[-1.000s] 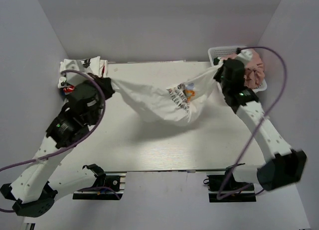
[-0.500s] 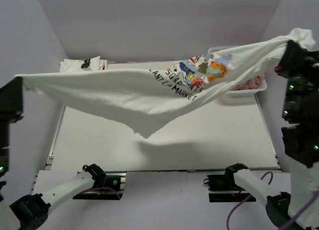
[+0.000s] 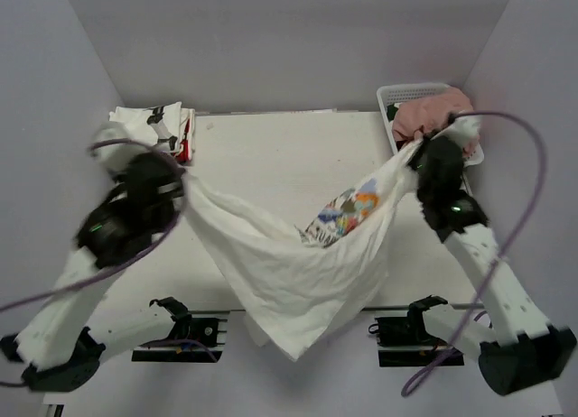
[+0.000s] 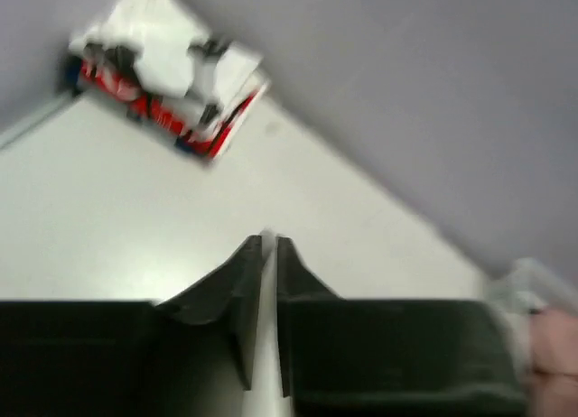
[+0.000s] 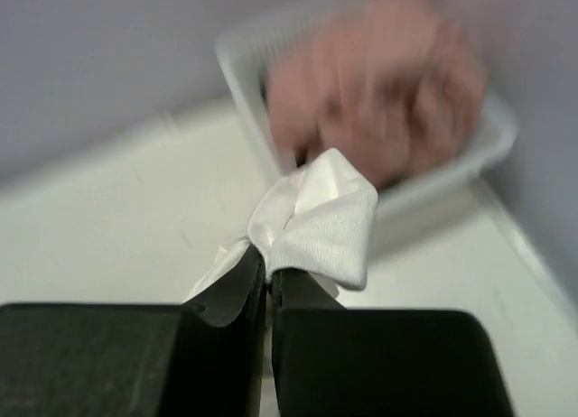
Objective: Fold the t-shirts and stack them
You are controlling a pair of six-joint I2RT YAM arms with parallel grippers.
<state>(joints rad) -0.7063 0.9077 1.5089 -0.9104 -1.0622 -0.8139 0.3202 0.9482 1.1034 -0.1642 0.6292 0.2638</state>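
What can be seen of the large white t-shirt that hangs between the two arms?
The white t-shirt is soft, thin-looking cloth with a colourful print near its middle. Unfolded and crumpled, it sags like a hammock over the table between the arms. The right claw pinches one bunched corner. The opposite end reaches the left claw; whether that one grips it cannot be told.

Top camera hanging above and behind the arm bases, looking steeply down over the whole table (image 3: pixel 271 155). Left wrist camera sitting high, facing the folded t-shirts (image 4: pixel 167 83), upper left in both views. Right wrist camera sitting close, facing the basket (image 5: pixel 433 187), upper right overhead.
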